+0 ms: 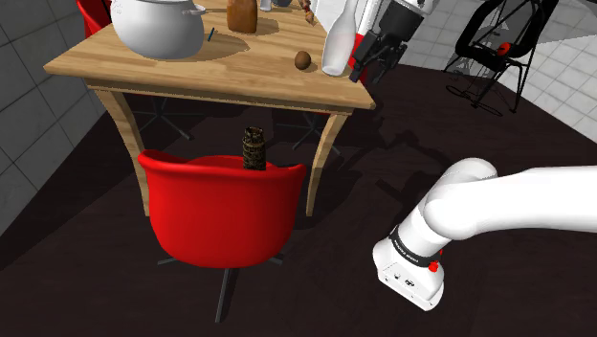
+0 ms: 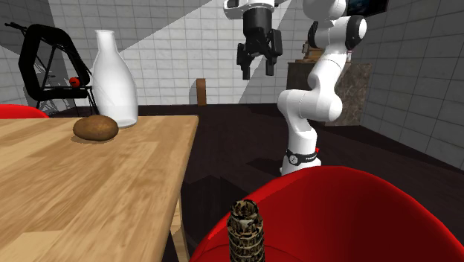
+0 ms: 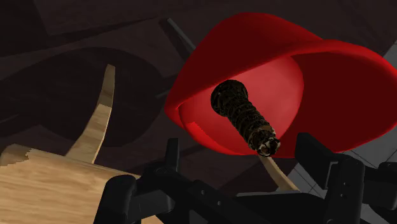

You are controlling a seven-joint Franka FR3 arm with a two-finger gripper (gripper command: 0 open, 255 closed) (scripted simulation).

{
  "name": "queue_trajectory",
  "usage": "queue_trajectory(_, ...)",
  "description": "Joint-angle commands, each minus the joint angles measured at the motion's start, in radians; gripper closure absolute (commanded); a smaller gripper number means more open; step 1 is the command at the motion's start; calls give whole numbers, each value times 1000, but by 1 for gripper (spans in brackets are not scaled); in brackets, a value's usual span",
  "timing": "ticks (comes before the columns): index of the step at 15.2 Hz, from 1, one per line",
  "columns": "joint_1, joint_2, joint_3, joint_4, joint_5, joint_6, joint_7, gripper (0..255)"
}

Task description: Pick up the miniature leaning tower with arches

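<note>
Now, shoulder view, left to right: table [image 1: 143,67] carries white pot [image 1: 158,27], brown jar [image 1: 242,15], brown ball [image 1: 302,60], white vase [image 1: 340,43]. Tower [image 1: 254,150] stands upright on red chair [image 1: 220,206] seat, at 6 o'clock of jar, below table's front edge; chair back hides its base. Gripper [image 1: 371,59] hangs at 3 o'clock of vase, just beside it, past table corner, jaws apart, nothing between. Tower at 7 o'clock of gripper, well apart; table corner juts between. Black frame [image 1: 502,43] at 3 o'clock of gripper.
</note>
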Motion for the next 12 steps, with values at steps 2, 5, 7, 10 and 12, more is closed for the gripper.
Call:
queue_trajectory(2,2,28,17,-1,7,22,21,0)
queue_trajectory(5,7,119,68,4,24,88,83,0)
queue_trajectory(7,9,185,99,15,33,129,124,0)
queue_trajectory(10,11,290,144,41,40,187,187,0)
queue_trajectory(12,12,364,172,65,40,222,229,0)
